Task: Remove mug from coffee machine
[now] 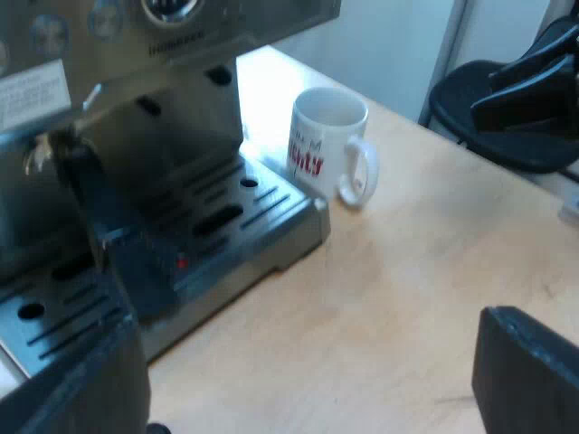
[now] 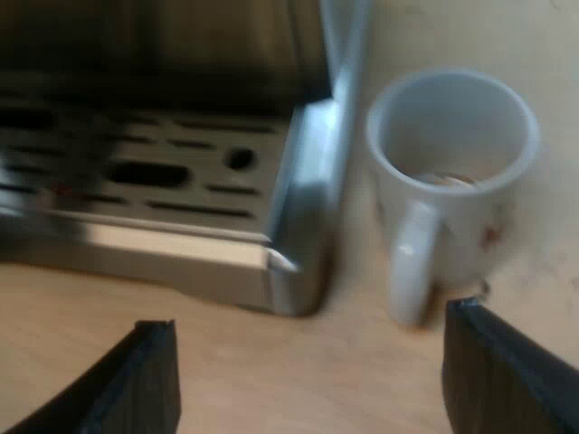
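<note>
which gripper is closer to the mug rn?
The right gripper: the mug's handle sits just beyond its open fingers. The left gripper hangs farther off by the espresso machine's drip tray.

the mug (image 1: 327, 136) is showing white, with red lettering (image 1: 306, 163) running across its side. the coffee machine (image 1: 194, 149) is gleaming brushed silver, and dark slots are striping its drip tray (image 1: 271, 203). a small red spot (image 1: 182, 263) is showing on the drip tray beside the dark handle (image 1: 109, 226). the worktop (image 1: 407, 298) is showing pale wood grain. the left hand (image 1: 298, 353) and the right hand (image 2: 306, 344) are both showing black fingers (image 2: 507, 380).
</note>
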